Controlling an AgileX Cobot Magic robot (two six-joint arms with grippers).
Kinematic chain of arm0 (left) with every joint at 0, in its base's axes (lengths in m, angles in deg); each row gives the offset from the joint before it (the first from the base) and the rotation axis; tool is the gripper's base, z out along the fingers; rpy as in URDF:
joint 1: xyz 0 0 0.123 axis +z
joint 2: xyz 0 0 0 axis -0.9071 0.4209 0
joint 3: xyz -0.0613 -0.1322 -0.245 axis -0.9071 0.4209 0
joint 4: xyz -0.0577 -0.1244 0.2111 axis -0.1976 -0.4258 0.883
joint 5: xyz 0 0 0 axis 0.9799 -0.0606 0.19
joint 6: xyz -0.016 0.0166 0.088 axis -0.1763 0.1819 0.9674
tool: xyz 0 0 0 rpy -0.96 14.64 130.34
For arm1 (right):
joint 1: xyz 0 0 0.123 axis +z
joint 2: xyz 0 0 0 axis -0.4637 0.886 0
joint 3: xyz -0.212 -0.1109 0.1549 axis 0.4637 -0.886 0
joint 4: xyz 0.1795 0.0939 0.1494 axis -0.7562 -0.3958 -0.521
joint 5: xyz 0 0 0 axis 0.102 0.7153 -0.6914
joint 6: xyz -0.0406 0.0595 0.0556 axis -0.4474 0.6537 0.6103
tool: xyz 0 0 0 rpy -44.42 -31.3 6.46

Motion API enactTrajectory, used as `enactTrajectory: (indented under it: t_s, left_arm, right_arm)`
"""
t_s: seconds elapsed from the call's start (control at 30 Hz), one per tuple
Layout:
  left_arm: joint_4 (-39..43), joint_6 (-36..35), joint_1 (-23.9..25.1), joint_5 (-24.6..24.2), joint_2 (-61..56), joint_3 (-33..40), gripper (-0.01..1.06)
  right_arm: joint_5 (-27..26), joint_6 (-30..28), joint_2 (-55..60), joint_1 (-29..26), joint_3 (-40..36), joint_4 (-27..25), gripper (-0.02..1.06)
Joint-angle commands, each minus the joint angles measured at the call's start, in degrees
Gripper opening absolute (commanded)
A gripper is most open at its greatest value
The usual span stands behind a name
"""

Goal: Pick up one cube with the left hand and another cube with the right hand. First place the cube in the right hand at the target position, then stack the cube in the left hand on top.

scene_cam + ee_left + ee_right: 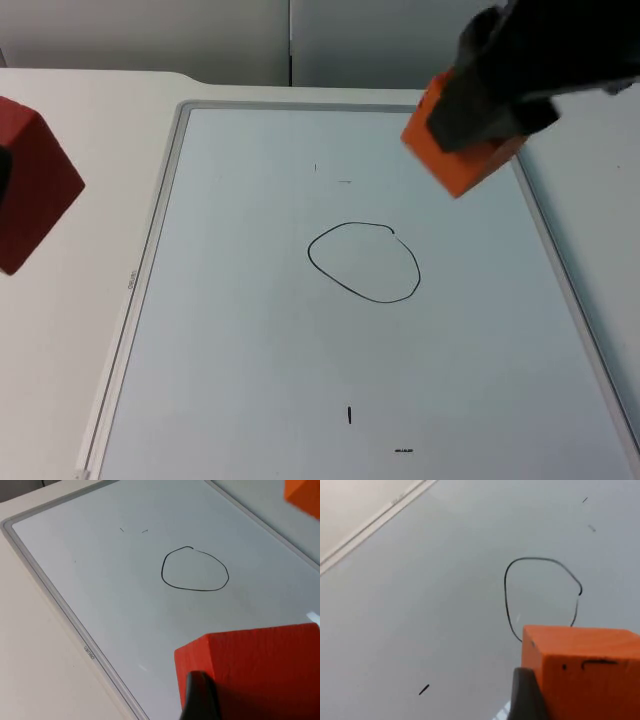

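An orange cube (pixel 462 155) hangs in the air at the whiteboard's far right, held by my right gripper (pixel 490 120), which is shut on it. In the right wrist view the orange cube (pixel 585 672) floats just short of the hand-drawn circle (pixel 542 597). At the left edge a red cube (pixel 30 195) is held above the table by my left gripper (pixel 3 178), shut on it. The red cube (pixel 255 672) looms large in the left wrist view, with the circle (pixel 195 569) beyond it. The drawn circle (pixel 364 262) marks the middle of the board.
A whiteboard (pixel 250 330) with a pale frame covers most of the table. Small pen marks sit on it, one near the front (pixel 349 414) and faint ones behind the circle (pixel 330 175). Bare white table (pixel 70 350) lies to its left.
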Motion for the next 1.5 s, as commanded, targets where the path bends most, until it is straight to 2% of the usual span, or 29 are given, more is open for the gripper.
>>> enactTrajectory:
  t_s: [0.0, 0.27, 0.37, 0.6, 0.97, 1.07, 1.47]
  left_arm:
    - [-0.18, 0.03, -0.37, 1.37, -0.37, 0.21, 0.22]
    - [-0.06, 0.03, -0.37, 1.41, -0.37, 0.21, 0.22]
    - [0.06, 0.03, -0.37, 1.51, -0.37, 0.21, 0.22]
    - [0.19, 0.03, -0.37, 1.64, -0.37, 0.21, 0.22]
    - [0.3, 0.03, -0.37, 2.13, -0.37, 0.21, 0.22]
    - [0.42, 0.03, -0.37, 2.17, -0.37, 0.21, 0.22]
    - [0.51, 0.03, -0.37, 2.17, -0.37, 0.21, 0.22]
  right_arm:
    - [-0.89, -0.46, 5.65, -0.45, 3.6, -0.29, 0.0]
    - [5.15, -1.12, 23.46, -2.47, 20.12, -2.24, 0.0]
    - [5.87, -1.59, 27.34, -3.27, 22.83, -2.76, 0.0]
    - [5.61, -1.68, 31.57, -6.54, 22.86, -4.57, 0.0]
    - [2.95, -2.31, 36.15, -6.54, 22.86, -2.35, 0.0]
    - [0.64, -2.46, 37.24, -6.54, 22.86, -3.06, 0.0]
    - [0.99, -1.92, 37.29, -6.54, 22.86, -3.06, 0.0]
